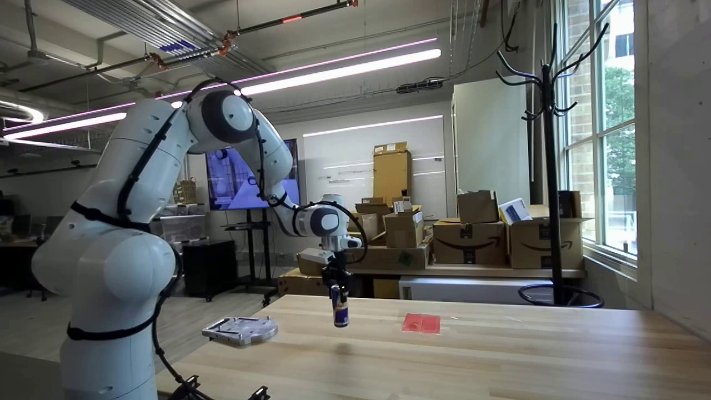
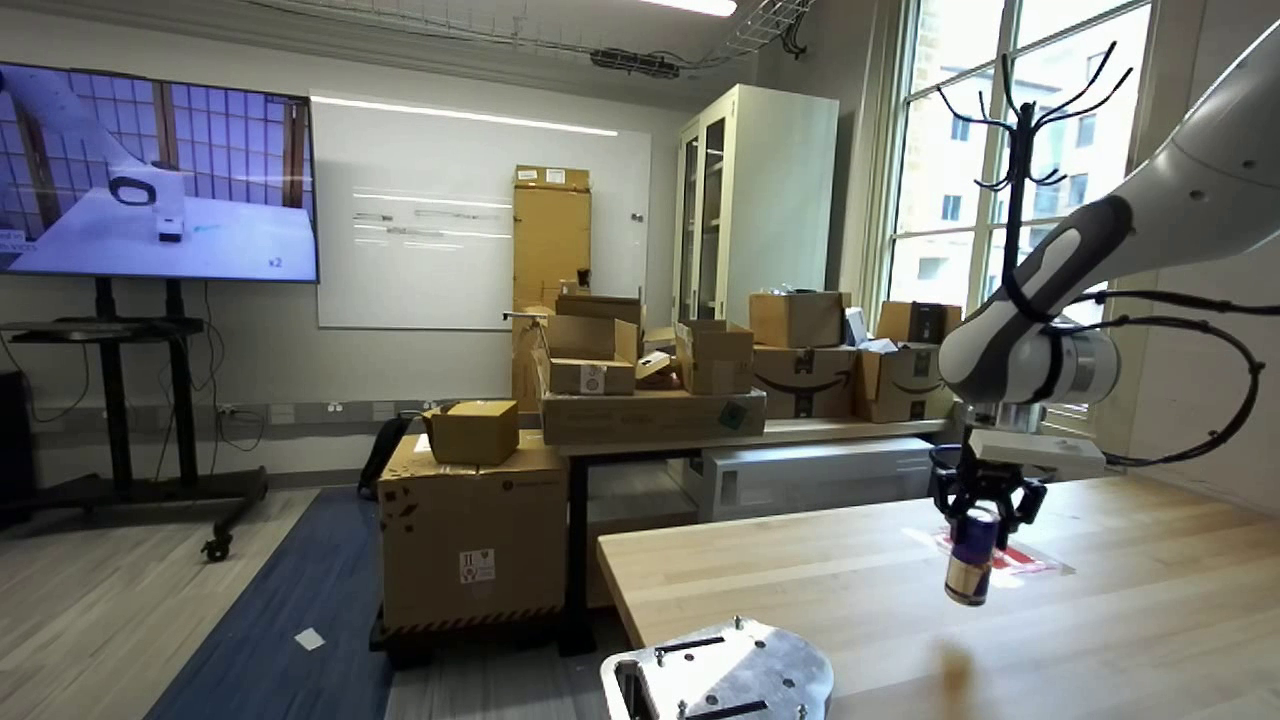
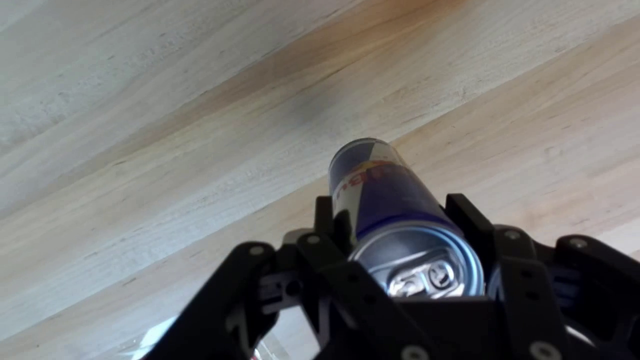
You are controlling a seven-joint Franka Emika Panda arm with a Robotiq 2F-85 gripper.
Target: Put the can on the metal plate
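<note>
The can (image 1: 341,315) is slim, blue and silver, and my gripper (image 1: 338,286) is shut around its upper part. It hangs above the wooden table, slightly tilted, with its shadow below, also in an exterior view (image 2: 968,580). In the wrist view the can (image 3: 395,195) sits between the two black fingers of the gripper (image 3: 390,207), its top with the pull tab facing the camera. The metal plate (image 1: 243,330) lies at the table's edge, apart from the can, and also shows in an exterior view (image 2: 745,668), partly cut off. The plate is out of the wrist view.
A flat red object (image 1: 421,323) in clear wrapping lies on the table (image 1: 500,355), close behind the gripper in an exterior view (image 2: 1025,560). The plate has small upright screws. Cardboard boxes (image 1: 469,241) and a black coat rack (image 1: 551,183) stand beyond the table.
</note>
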